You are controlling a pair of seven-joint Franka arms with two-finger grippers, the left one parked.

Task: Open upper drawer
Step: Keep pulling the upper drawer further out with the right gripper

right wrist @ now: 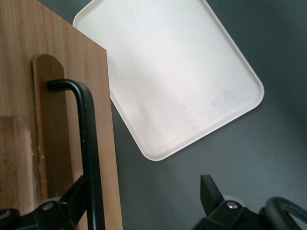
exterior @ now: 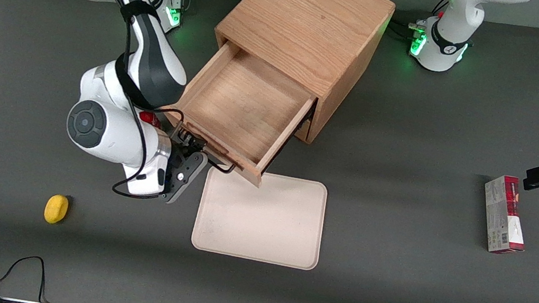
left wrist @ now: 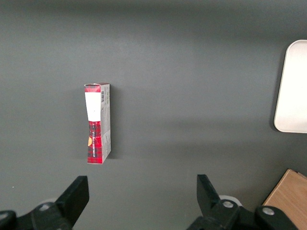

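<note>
The upper drawer (exterior: 245, 100) of the light oak cabinet (exterior: 310, 18) stands pulled far out, its shallow wooden tray showing nothing inside. Its black wire handle (exterior: 222, 168) runs along the drawer front (right wrist: 100, 96), on the side nearest the front camera. My right gripper (exterior: 194, 146) is at the end of that handle toward the working arm. It is open wide. In the right wrist view the handle bar (right wrist: 88, 143) passes close in front of one finger (right wrist: 72, 196), while the other finger (right wrist: 211, 191) stands well apart over bare table. Nothing is clamped.
A cream tray (exterior: 259, 217) lies flat on the grey table just under the drawer's front corner, nearer the front camera. A small yellow object (exterior: 56, 208) sits toward the working arm's end. A red and white box (exterior: 504, 214) lies toward the parked arm's end.
</note>
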